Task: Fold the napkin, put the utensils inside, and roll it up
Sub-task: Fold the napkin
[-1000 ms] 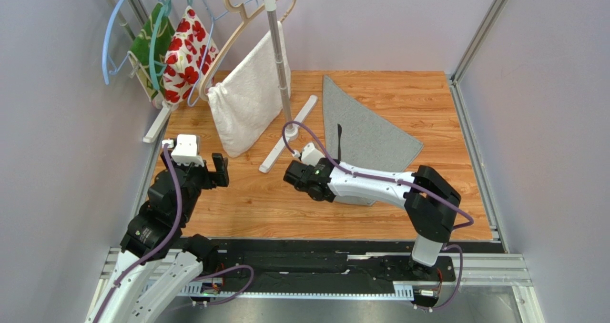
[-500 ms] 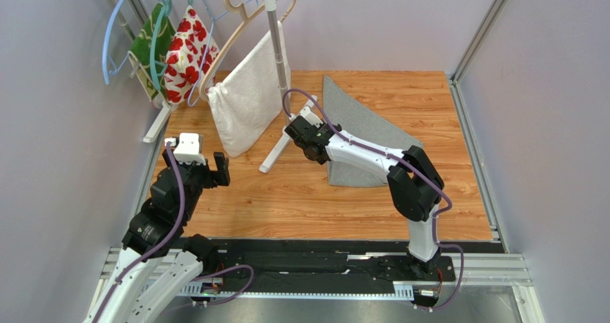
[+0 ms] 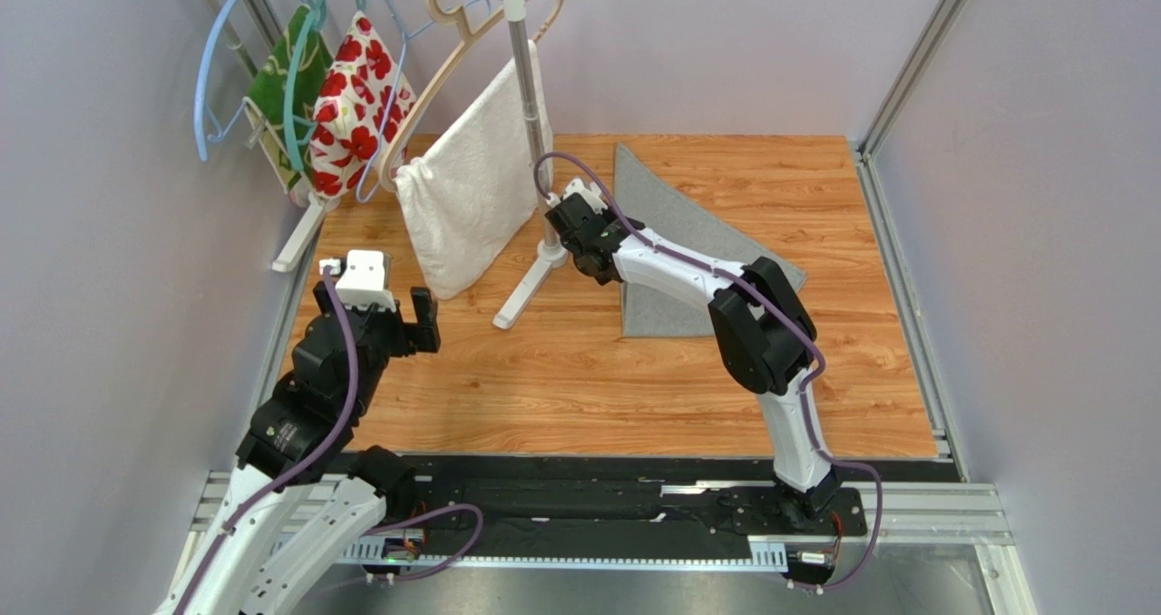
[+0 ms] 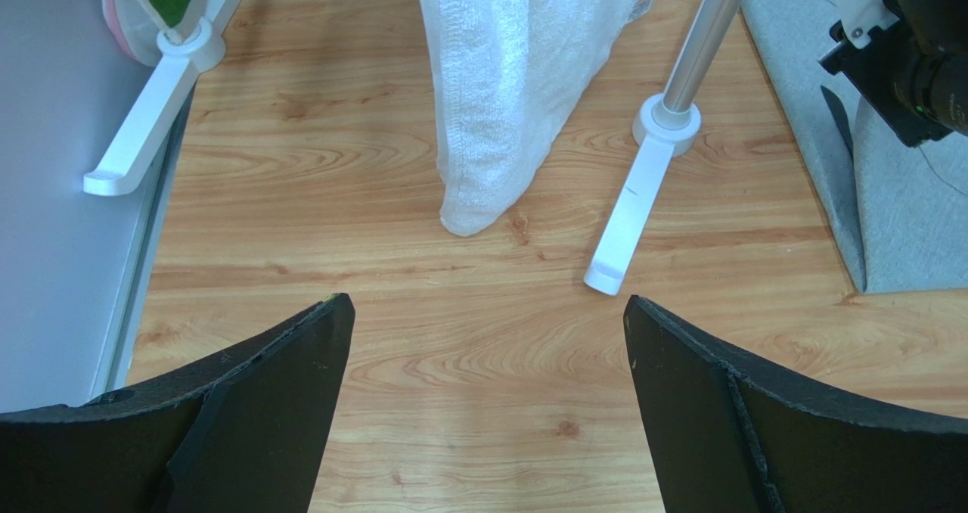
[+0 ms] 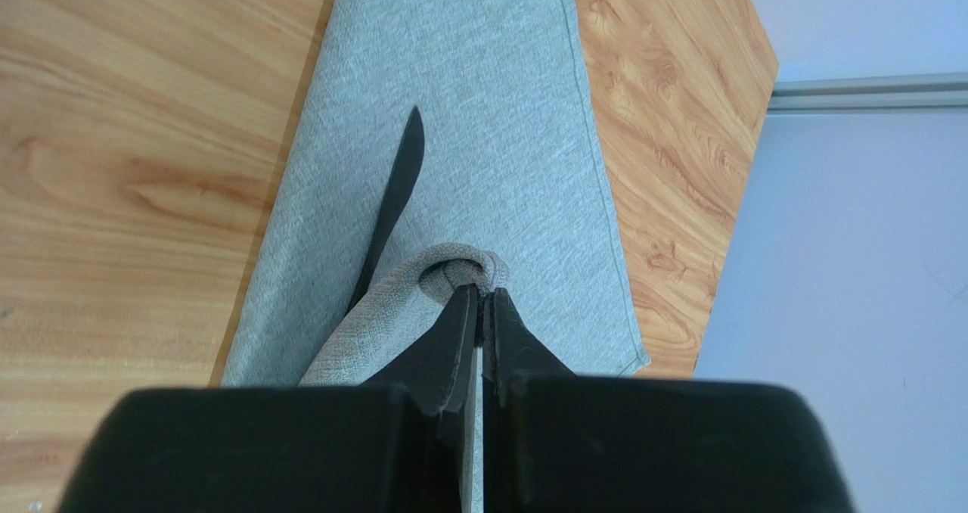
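Right claw (image 5: 480, 295): clenched, jaws pressed together on a small bunched lip of the napkin (image 5: 489, 104). The fabric puckers into a little loop right at the tips. It grasps cloth only, not the knife (image 5: 392, 201). The knife lies on the grey cloth just left of the pinch, pointed end away from the wrist camera, near end tucked under the lifted flap. The napkin sits on the far right part of the wooden table (image 3: 586, 370), looks doubled over, with one straight edge near the rack foot (image 4: 636, 207). In the top view the right arm reaches over it, so the knife is hidden there.

Left claw (image 4: 483, 309): released, jaws wide, nothing between them, hovering over bare wood well apart from the napkin. A white towel (image 4: 523, 82) hangs from the rack ahead of it, with red-flowered fabric (image 3: 357, 98) further left. Neither is touched.

Handling, as a judgement: the napkin is soft, light and limp. It follows the pinch, sags, and won't hold a crease alone. The weave looks grippy enough for a thin edge pinch. Best hold is a hem or corner, kept low so the layer drags flat. The knife looks slim, stiff and light, likely to slide with the cloth if the flap is pulled fast. Taking it would need a pinch across the handle end. Risk: the pull shifts the knife out of the fold.
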Controlling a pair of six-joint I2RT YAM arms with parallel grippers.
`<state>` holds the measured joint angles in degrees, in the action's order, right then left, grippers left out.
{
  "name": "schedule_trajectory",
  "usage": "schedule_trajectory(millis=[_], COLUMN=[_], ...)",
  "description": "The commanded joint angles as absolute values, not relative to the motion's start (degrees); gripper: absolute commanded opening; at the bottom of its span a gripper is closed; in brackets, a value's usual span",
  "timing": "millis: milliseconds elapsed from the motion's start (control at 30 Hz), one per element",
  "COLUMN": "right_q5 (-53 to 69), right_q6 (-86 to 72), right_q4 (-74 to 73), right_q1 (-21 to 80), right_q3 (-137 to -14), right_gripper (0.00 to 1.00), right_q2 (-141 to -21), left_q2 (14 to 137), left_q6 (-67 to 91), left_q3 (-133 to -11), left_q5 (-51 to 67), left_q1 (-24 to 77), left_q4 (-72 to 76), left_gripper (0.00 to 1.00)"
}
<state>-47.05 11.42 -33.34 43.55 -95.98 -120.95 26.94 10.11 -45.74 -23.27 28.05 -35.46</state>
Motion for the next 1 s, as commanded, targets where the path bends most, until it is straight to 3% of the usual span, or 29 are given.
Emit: schedule_trajectory(millis=[0,533,967], right_q5=[-47.73,-46.5,-42.81], right_q6=[16.08,21.53,19.25], right_q4=[-27.78,-24.87,-21.27], right_q1=[42.8,41.75,41.4], right_q3=[-99.4,-103.53,-100.02], right_gripper=[0.0,0.0,0.0], right_q2=[-123.04,-129.55,-128.68], left_q2=[27.42,28.21,28.39], left_q6=[10.02,9.93,9.93], left_q3=[-45.53,-45.53,-45.53], left_q5=[-23.99,-24.61,-24.79], left_q1=[28.12,28.12,28.12], left_q4=[-34.54,-34.72,-34.72], left_gripper=[0.98,0.98,0.98])
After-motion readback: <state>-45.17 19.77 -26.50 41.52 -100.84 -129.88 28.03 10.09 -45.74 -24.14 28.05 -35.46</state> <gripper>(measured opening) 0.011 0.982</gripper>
